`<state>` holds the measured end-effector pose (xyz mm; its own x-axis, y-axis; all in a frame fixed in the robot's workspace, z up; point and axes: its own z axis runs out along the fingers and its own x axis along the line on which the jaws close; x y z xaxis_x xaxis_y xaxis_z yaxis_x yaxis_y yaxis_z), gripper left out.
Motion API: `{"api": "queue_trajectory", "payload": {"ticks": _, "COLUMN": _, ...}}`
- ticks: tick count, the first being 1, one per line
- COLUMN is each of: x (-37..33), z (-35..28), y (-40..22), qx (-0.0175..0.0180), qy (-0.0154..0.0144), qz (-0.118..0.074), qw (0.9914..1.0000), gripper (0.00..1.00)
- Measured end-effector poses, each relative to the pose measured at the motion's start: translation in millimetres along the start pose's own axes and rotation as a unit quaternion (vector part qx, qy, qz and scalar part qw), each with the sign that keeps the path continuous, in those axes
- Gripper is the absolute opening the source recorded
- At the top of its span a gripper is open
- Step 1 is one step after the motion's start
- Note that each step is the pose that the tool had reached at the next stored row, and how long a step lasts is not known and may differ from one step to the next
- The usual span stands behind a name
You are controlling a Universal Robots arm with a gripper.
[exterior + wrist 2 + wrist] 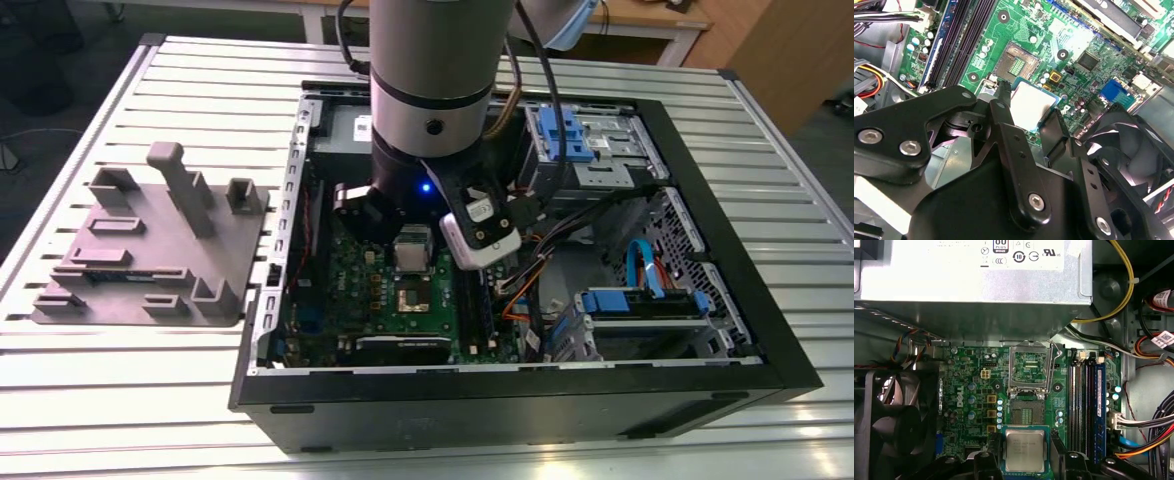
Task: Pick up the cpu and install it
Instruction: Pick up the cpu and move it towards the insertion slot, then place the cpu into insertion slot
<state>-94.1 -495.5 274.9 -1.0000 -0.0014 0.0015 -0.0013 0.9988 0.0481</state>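
While the end effector (1025,456) is hanging low inside the open computer case (787,375), its two black fingers (1056,452) are clamping the cpu (1025,449) from opposite edges, and in both wrist views the chip is sitting squarely between them. The cpu is lying flat, its silver-grey metal top is facing up toward the cameras, and its thin darker rim is showing all round. Its outline is looking close to square, so no long axis is standing out; in the first wrist view its edges are running parallel to those of the socket (1026,412). The chip is hovering just beside that socket on the end effector's side, and whether it is touching the board cannot be told.

Just beyond it the socket is lying open, its metal frame (1029,365) is tilting up, and the green motherboard (969,380) is spreading around it. Memory slots (1086,405) are running alongside the socket, and a black fan (894,425) is sitting on the other side. Farther back a grey power supply (974,285) is spanning the case.

In the exterior view the arm is reaching straight down into the case, which is lying on its side on the slatted counter (134,400). A grey plastic tray (107,255) with upright blocks is resting on the counter at the exterior view's left, apart from the case.
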Motion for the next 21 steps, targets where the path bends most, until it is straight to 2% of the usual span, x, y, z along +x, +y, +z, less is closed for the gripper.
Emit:
{"api": "queue_trajectory", "payload": {"ticks": 6, "x": 0.0, "z": 5.0, "y": -1.4, "qx": 0.0, "qy": 0.0001, "qz": 0.0, "qw": 1.0, "gripper": 0.47}}
{"api": "queue_trajectory", "payload": {"ticks": 21, "x": -0.6, "z": 6.0, "y": -1.4, "qx": 0.0001, "qy": 0.0, "qz": 0.0, "qw": 1.0, "gripper": 0.47}}
